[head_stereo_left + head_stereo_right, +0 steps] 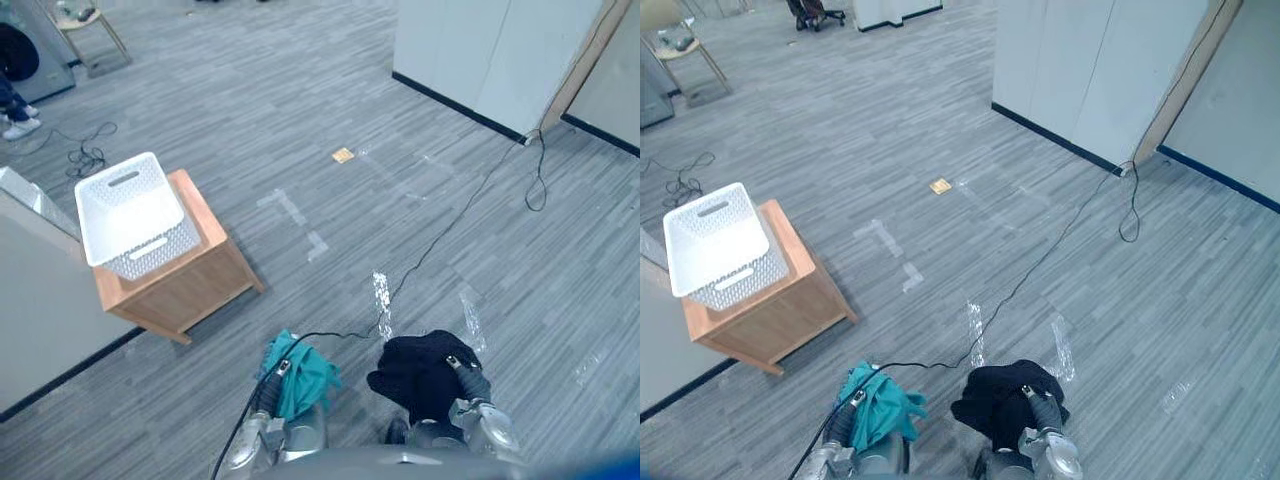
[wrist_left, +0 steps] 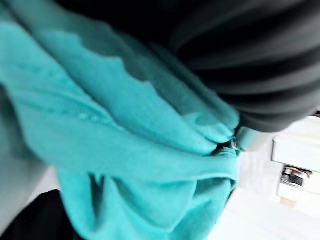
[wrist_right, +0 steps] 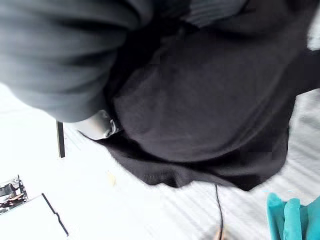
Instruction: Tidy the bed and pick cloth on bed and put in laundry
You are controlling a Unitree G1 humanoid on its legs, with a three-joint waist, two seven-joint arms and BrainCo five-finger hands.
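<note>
Carrying a teal cloth (image 1: pixel 300 375) over my left hand (image 2: pixel 240 75) and a black cloth (image 1: pixel 420 375) over my right hand (image 3: pixel 55 55), near me; how either hand closes, I cannot tell. White laundry basket (image 1: pixel 130 210) sits far-left on a wooden table (image 1: pixel 190 275).

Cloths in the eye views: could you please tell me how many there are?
2. A teal cloth is bunched at the left hand, and a black cloth at the right hand. The white basket on the wooden stand looks empty; more could be hidden.
</note>
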